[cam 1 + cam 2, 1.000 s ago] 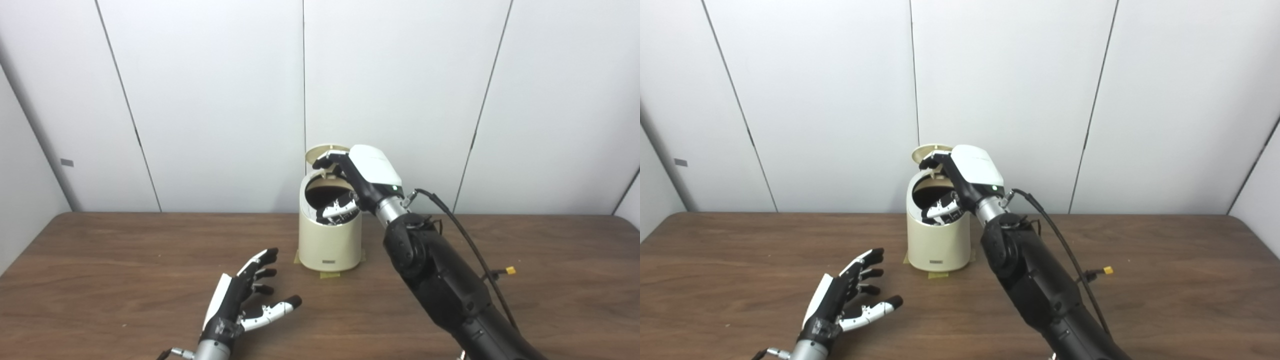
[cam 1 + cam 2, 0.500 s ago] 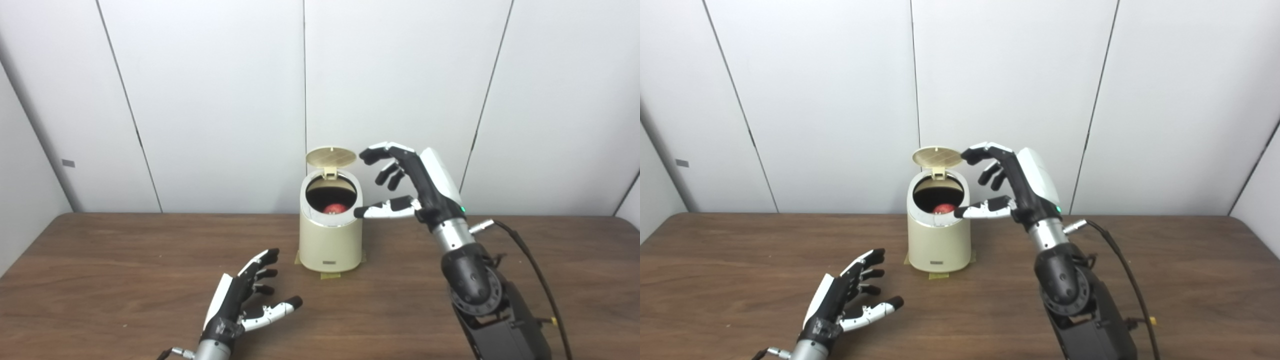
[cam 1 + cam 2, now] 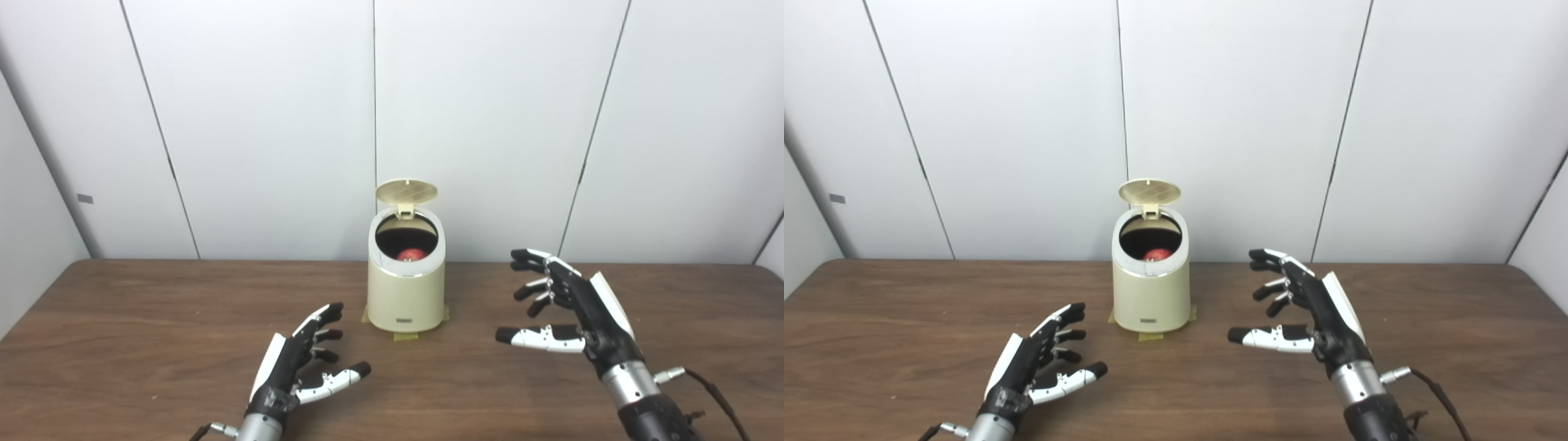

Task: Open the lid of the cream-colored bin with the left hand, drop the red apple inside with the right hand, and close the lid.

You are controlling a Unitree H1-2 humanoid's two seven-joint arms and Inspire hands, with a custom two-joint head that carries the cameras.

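The cream-colored bin [image 3: 405, 295] stands at the back middle of the table, its round lid [image 3: 407, 191] tipped up and open. Inside the dark opening lies the red apple [image 3: 411, 254]. My left hand [image 3: 301, 365] rests low over the table, in front of the bin and to its left, open with fingers spread. My right hand [image 3: 569, 308] hovers over the table to the right of the bin, open and holding nothing.
The brown wooden table [image 3: 122, 318] stretches wide on both sides of the bin. Yellow tape [image 3: 404, 336] marks the bin's base. White wall panels [image 3: 257, 122] rise right behind the table. A black cable [image 3: 716, 398] trails from my right wrist.
My right hand let the apple go into the bin, came out, and drew back and to the right over the table. The left hand and the lid stayed put.
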